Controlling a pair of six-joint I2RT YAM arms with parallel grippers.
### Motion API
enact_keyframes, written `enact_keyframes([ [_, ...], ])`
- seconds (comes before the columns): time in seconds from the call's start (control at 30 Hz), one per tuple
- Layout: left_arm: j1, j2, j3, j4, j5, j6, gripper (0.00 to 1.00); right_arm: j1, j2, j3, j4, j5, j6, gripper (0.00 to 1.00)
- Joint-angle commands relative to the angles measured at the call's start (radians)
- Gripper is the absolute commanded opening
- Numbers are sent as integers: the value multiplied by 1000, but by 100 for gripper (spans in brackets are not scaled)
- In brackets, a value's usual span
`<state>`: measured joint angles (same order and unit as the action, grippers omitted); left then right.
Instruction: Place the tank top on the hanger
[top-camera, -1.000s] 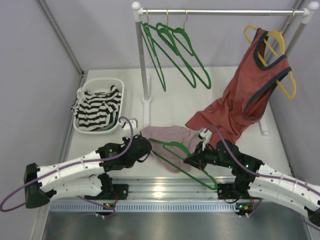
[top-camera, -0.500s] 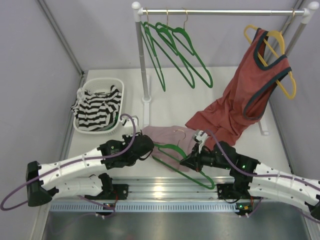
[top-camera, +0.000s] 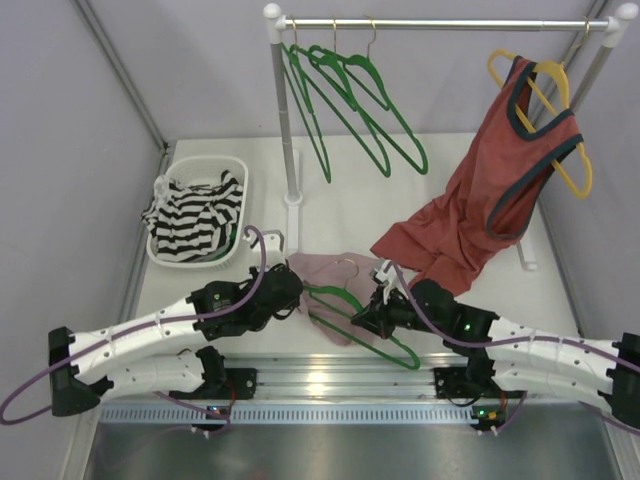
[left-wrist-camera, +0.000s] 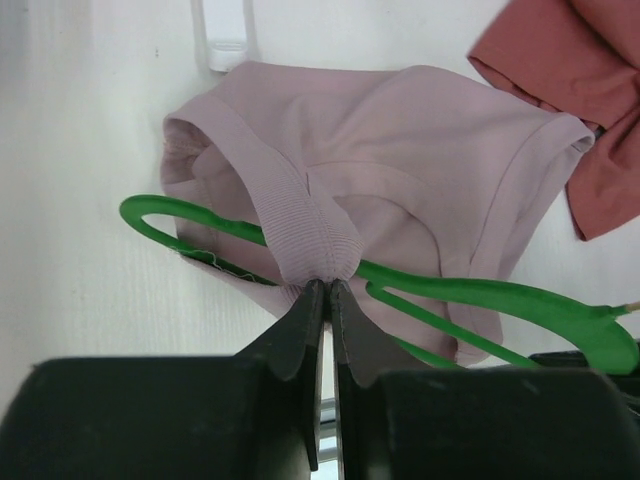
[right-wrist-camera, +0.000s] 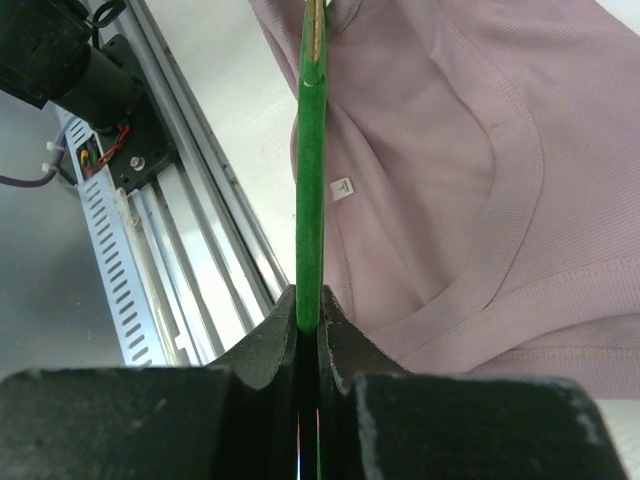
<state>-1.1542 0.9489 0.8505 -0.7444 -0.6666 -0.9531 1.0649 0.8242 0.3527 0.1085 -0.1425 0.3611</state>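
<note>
Right claw (right-wrist-camera: 308, 300) has slid the thin bright-green triangular hanger (top-camera: 340, 295) left, further into the plain dusty-pink soft-fabric tank top (top-camera: 330, 270) on the white worktop (top-camera: 350, 215), near side. It's clamped on the hanger bar. Left claw (left-wrist-camera: 325, 287) pinches the ribbed strap draped across the hanger arm. Fabric's prob. light & limp: hold by strap/seams.

2 white arms (top-camera: 130, 340), black joints (top-camera: 230, 300), purple cables (top-camera: 263, 255), black tools (left-wrist-camera: 327, 288)

Bare table (top-camera: 345, 205) lies open behind the tank top (top-camera: 330, 272), between the rack's post (top-camera: 287, 130) and the draped rust-red top (top-camera: 470, 215). A white rack foot (left-wrist-camera: 222, 40) sits just beyond its far edge, a laundry basket (top-camera: 212, 160) blocks the left, and three green hangers (top-camera: 350, 100) hang overhead.
</note>
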Motion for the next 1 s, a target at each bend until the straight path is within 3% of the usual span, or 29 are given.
enact_keyframes([
  [0.0, 1, -3, -5, 102, 45, 50, 9, 17, 26, 45, 120, 0, -45, 0],
  [0.37, 2, -21, -19, 73, 24, 22, 15, 17, 38, 57, 175, 43, -67, 0],
  [0.57, 2, -47, -22, 57, -39, 11, 24, 18, 81, 49, 238, -5, -45, 0],
  [0.73, 2, -61, -11, 40, -100, 31, 40, 27, 89, 35, 253, 0, -31, 0],
  [0.83, 2, -73, -17, 107, -59, 84, 45, 27, 85, 43, 243, 1, -34, 0],
  [0.97, 1, -117, -57, 307, 126, 243, 52, 27, 108, 61, 231, -8, -44, 0],
])
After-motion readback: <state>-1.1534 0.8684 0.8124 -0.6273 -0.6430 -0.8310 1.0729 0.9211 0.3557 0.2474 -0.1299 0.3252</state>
